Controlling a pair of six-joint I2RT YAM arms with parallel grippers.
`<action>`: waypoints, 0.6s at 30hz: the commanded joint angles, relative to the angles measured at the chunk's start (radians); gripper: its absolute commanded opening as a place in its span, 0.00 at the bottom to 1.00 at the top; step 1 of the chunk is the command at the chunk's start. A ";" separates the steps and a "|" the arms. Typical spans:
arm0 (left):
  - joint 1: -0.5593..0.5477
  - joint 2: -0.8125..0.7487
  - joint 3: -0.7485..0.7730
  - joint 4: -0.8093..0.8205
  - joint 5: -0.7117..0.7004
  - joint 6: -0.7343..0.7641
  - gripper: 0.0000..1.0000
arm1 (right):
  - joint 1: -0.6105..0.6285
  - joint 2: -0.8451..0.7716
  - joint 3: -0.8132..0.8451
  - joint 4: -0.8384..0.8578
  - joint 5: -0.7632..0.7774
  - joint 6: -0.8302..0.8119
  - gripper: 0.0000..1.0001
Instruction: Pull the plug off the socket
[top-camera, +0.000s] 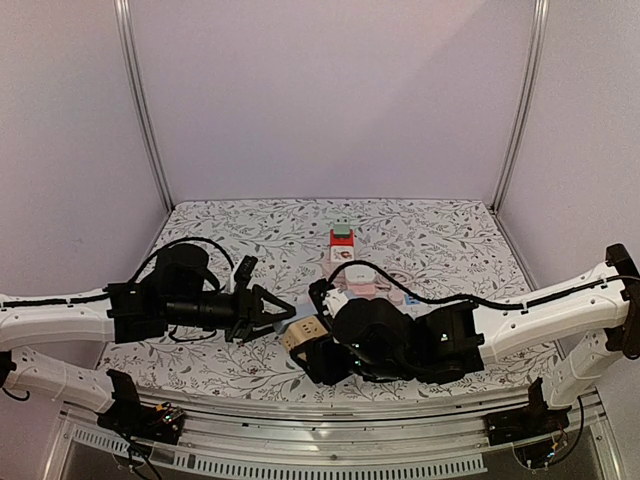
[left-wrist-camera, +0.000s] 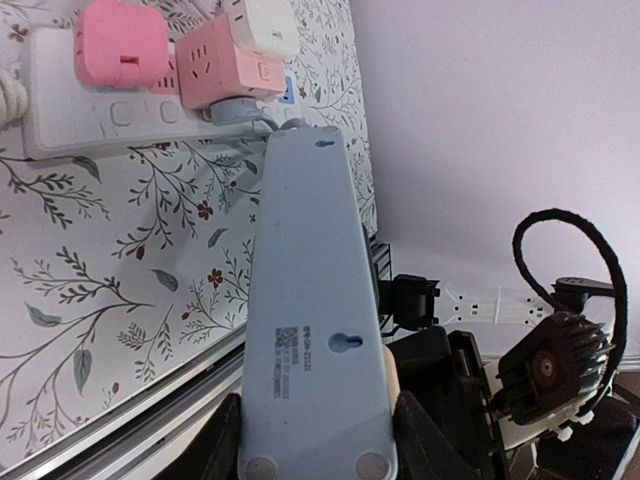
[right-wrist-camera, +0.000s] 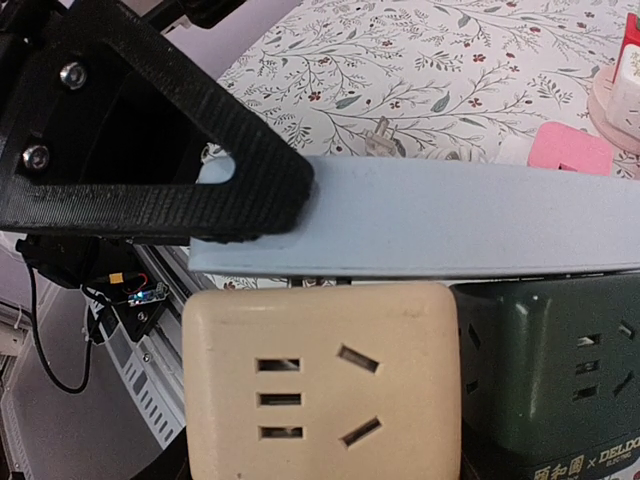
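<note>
The socket is a pale blue power strip (left-wrist-camera: 315, 300), held up off the table, its back with a keyhole slot facing the left wrist camera. My left gripper (left-wrist-camera: 318, 450) is shut on its near end, one black finger (right-wrist-camera: 150, 130) lying across its edge. The plug is a beige cube adapter (right-wrist-camera: 320, 385) under the strip's long edge (right-wrist-camera: 450, 225), with a thin gap where dark prongs (right-wrist-camera: 328, 282) show. My right gripper (top-camera: 315, 345) is shut on this beige plug (top-camera: 303, 335). A dark green cube (right-wrist-camera: 550, 370) sits on the strip beside it.
A white power strip (left-wrist-camera: 60, 110) with pink adapters (left-wrist-camera: 120, 45) lies on the floral table (top-camera: 450, 240) behind the grippers. A red, white and green block (top-camera: 342, 240) stands farther back. A black cable (top-camera: 430, 298) runs along the right arm. Booth walls close three sides.
</note>
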 joint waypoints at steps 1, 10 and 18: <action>0.037 -0.009 -0.031 -0.080 -0.053 0.070 0.00 | -0.038 -0.019 0.029 -0.039 0.084 0.009 0.00; 0.066 0.016 -0.025 -0.047 -0.007 0.080 0.00 | -0.038 -0.069 -0.003 0.029 -0.056 -0.168 0.00; 0.091 0.032 -0.023 -0.050 0.036 0.103 0.00 | -0.038 -0.117 -0.047 0.076 -0.135 -0.235 0.00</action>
